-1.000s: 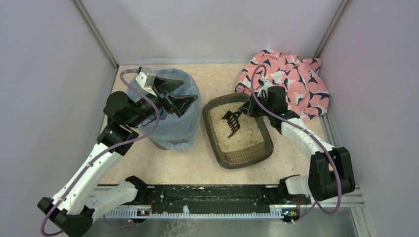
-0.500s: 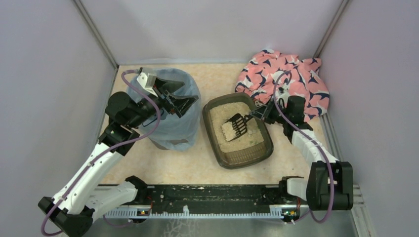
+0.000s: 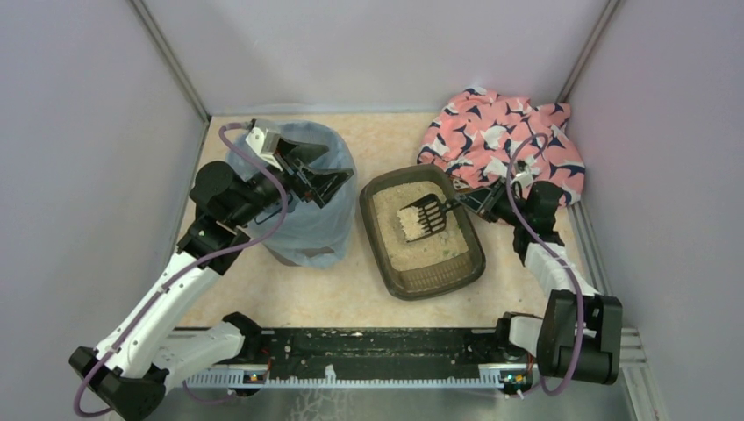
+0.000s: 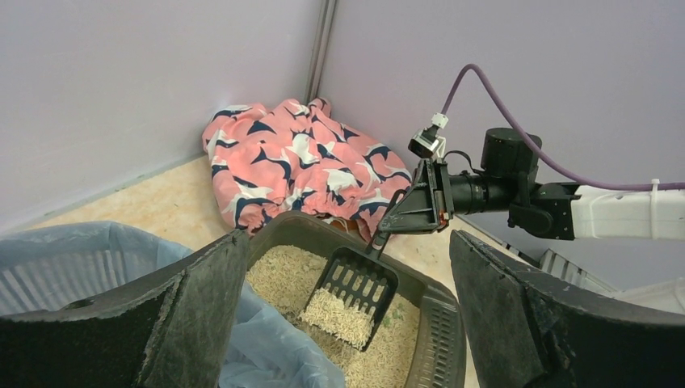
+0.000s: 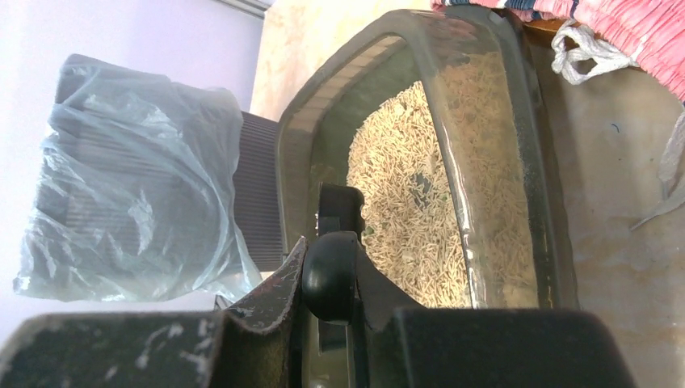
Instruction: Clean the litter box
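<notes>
The dark brown litter box with beige litter sits right of centre on the floor. My right gripper is shut on the handle of the black slotted scoop. It holds the scoop low over the box's far half, with a heap of litter on the blade. In the left wrist view the scoop tilts down toward the litter box. The right wrist view shows the scoop handle's rounded end pinched between the fingers. My left gripper hangs open over the bin's rim, holding nothing.
A round bin lined with a translucent blue bag stands just left of the litter box. A pink patterned cloth lies bunched in the back right corner. Purple walls close in the back and both sides.
My right arm drew back to the right, and the scoop swung from steep in the litter to nearly level with a heap of litter on it. The left arm barely moved.
</notes>
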Controlling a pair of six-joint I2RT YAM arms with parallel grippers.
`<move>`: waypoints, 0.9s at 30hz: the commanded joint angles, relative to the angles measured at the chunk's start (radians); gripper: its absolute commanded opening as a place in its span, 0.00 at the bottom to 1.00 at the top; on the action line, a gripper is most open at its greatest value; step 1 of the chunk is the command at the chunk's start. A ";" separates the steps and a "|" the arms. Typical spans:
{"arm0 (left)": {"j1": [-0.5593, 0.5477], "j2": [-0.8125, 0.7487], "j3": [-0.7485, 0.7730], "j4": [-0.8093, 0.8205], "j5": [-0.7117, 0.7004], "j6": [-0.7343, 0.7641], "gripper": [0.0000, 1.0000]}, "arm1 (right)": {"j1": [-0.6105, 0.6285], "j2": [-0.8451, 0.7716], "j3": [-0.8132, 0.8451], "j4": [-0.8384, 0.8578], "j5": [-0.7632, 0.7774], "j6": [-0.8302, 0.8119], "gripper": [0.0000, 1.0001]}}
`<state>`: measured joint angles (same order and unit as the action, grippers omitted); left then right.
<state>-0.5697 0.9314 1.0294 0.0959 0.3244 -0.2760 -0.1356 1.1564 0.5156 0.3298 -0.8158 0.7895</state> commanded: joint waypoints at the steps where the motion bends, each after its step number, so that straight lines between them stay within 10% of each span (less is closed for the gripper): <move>1: -0.001 0.011 0.009 0.009 -0.002 -0.003 0.99 | 0.005 0.019 -0.009 0.167 -0.046 0.072 0.00; 27: 0.001 0.041 0.018 0.003 -0.024 -0.014 0.99 | -0.014 0.087 -0.004 0.156 0.005 0.070 0.00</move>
<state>-0.5694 0.9962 1.0298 0.0875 0.3145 -0.2947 -0.1844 1.2167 0.4549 0.4343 -0.7792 0.8433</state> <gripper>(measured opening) 0.988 0.146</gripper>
